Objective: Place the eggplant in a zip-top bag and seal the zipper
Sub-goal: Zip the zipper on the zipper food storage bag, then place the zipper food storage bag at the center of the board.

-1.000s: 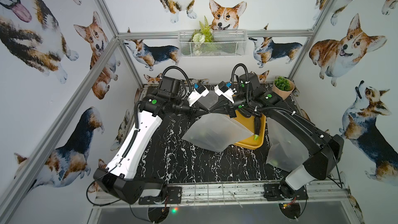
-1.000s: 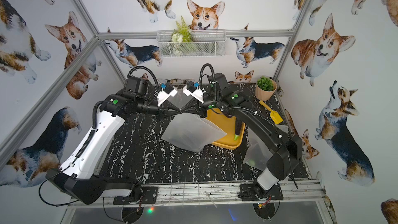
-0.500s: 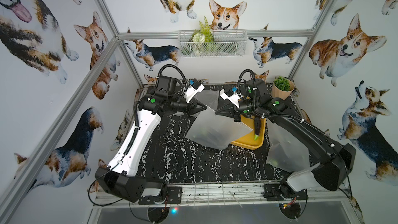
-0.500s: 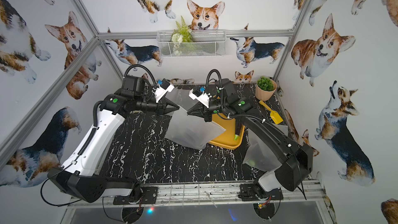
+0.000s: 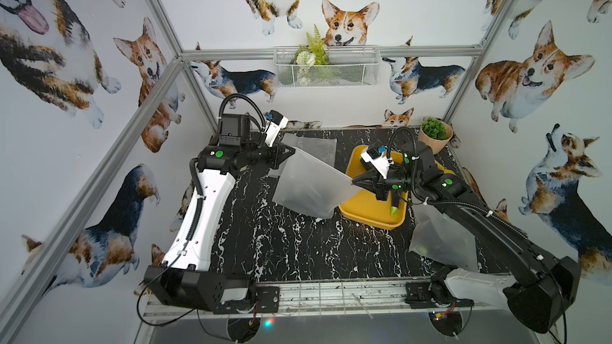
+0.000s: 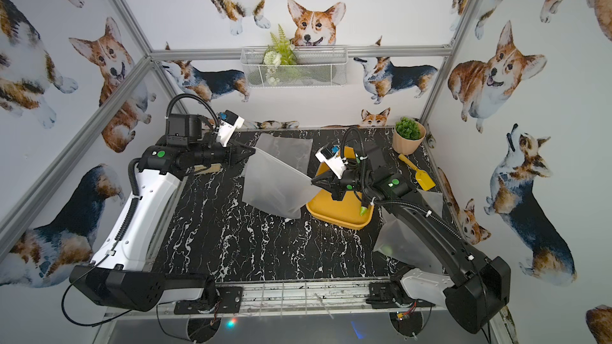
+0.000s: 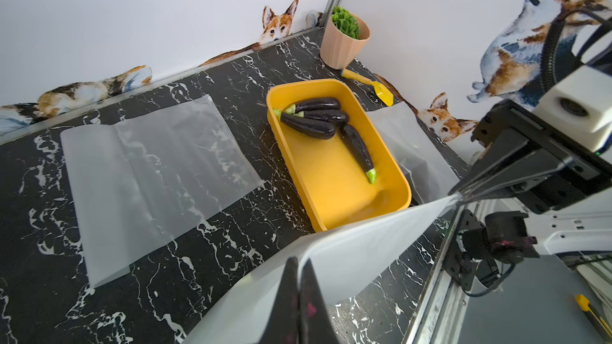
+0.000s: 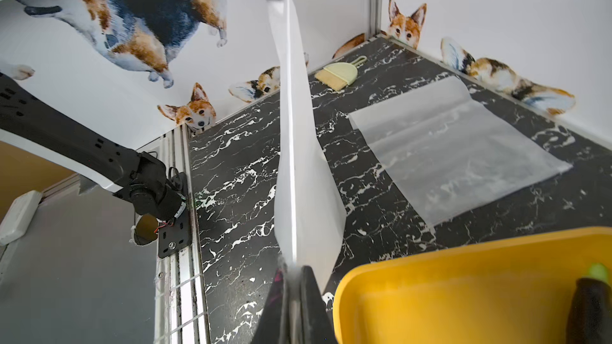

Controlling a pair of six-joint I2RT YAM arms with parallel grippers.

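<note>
You're holding the zip-top bag [image 5: 306, 186] stretched midair, left gripper [image 5: 293, 151] and right gripper [image 5: 353, 181] both clamping its top corners. 4 eggplants [image 7: 313, 125] are lying in the yellow tray [image 7: 331, 186].

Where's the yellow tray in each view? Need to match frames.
Top view: tray right of centre, right pincer at its edge.
Top view: same place.
Left wrist: beyond the held bag, beside the flat bag.
Right wrist: one corner, beside the right pincer.
Shared landmark: the flat bag, in all four.
</note>
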